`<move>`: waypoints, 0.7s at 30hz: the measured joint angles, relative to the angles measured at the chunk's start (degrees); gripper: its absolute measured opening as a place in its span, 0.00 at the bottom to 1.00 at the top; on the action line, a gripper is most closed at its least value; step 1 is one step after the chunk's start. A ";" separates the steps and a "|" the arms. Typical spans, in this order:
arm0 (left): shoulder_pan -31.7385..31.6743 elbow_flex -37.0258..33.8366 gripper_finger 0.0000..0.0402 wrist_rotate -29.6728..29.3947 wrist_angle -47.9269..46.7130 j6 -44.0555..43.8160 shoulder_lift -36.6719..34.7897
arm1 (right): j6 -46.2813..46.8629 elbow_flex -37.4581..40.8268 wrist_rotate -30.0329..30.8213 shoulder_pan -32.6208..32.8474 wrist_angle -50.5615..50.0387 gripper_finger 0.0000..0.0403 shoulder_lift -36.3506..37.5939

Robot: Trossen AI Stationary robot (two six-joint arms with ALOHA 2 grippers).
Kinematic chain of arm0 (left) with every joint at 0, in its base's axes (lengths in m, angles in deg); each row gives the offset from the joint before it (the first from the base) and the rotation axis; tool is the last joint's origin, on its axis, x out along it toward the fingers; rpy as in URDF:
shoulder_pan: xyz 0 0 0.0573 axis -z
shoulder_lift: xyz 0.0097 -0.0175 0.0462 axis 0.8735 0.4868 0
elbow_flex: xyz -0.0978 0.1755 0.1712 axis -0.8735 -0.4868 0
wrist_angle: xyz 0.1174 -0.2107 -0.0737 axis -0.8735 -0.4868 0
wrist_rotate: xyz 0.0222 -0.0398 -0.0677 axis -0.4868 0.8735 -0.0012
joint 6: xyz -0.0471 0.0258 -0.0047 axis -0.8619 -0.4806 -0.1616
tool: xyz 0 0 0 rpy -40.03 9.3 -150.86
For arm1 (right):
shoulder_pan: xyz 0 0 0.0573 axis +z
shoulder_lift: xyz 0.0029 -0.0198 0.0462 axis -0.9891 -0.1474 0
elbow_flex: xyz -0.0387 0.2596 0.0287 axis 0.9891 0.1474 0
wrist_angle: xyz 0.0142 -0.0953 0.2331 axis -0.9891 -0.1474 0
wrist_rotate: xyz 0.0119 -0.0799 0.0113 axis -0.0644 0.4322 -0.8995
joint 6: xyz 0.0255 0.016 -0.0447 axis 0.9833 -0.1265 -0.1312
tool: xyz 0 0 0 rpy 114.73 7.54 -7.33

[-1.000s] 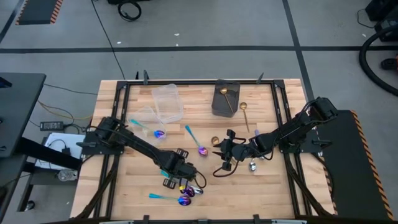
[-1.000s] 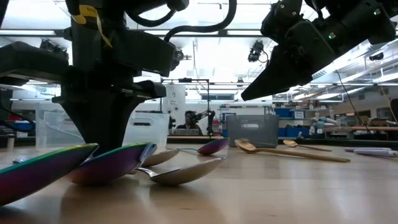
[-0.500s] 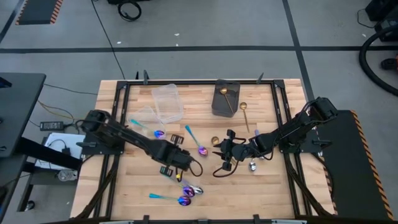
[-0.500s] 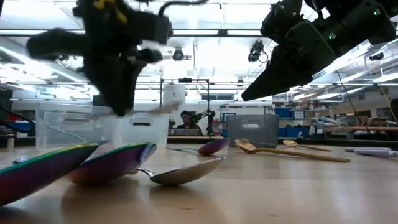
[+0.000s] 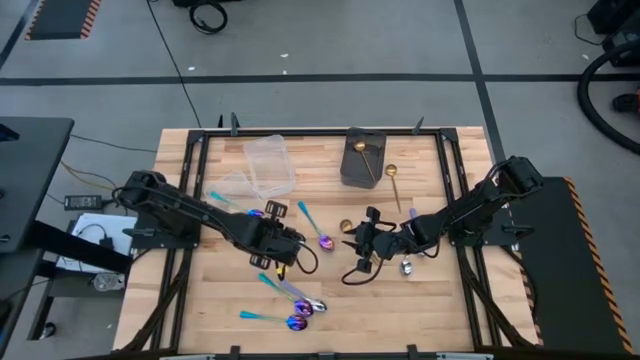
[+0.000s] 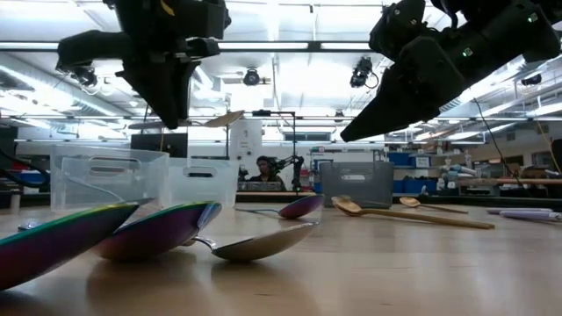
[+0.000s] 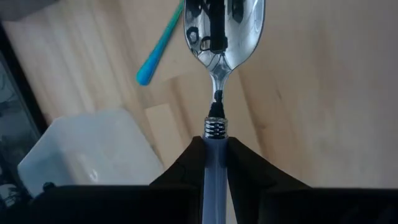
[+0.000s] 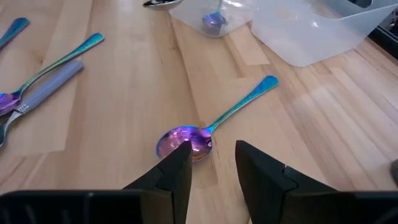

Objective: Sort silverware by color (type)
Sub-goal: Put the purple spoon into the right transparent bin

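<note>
Left gripper (image 7: 214, 163) pinches a silver spoon (image 7: 221, 37) aloft near centre; right gripper (image 8: 211, 163), at three o'clock, hangs spread.

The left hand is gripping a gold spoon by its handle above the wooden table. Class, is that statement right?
Not quite. The left hand grips a silver spoon with a lilac handle, not a gold one. It does hold it by the handle above the wooden table. The left wrist view shows this.

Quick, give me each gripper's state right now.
Left gripper: shut on a silver spoon, gripped by its lilac handle, lifted off the table.
Right gripper: open, holding nothing, well above the table, to the right of an iridescent spoon.
</note>
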 joint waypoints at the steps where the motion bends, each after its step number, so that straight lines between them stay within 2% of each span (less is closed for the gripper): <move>1: -0.16 0.00 0.12 -0.19 -0.40 0.00 -0.32 | 0.00 0.02 0.02 0.02 -0.06 0.33 0.00; 12: -0.73 -0.77 0.12 -6.11 -2.54 0.01 -3.48 | 0.42 0.02 0.24 -0.01 -1.54 0.33 0.02; 17: -1.71 -4.91 0.12 -7.98 -0.72 -0.27 -6.36 | 0.43 0.02 0.24 0.02 -1.69 0.33 0.02; 21: -2.50 -9.46 0.12 -9.68 4.20 0.15 -9.89 | 0.44 0.02 0.24 0.02 -1.54 0.33 0.02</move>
